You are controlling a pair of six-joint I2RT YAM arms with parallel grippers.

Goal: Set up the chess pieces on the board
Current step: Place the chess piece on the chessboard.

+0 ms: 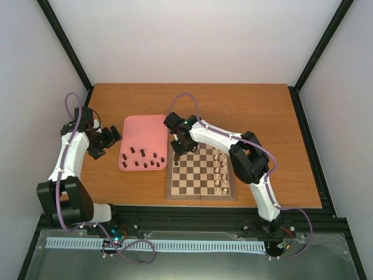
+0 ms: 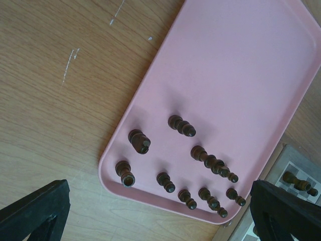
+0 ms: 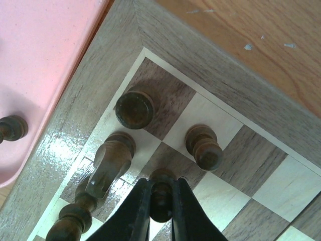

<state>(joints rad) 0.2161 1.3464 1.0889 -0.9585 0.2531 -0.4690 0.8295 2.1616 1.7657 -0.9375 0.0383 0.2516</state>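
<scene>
Right gripper (image 3: 161,187) clenched on one upright chess piece (image 3: 162,208), over a corner of the board (image 3: 165,55); left gripper (image 2: 160,211) released, nearer the chess pieces (image 2: 200,155) on the tray (image 2: 241,60)

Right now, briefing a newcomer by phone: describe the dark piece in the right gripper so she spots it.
Find the chessboard and its far corner beside the pink tray. Dark pieces stand there; the held piece is diagonally in from the corner piece, alone pinched between the black fingers of the right gripper.
</scene>
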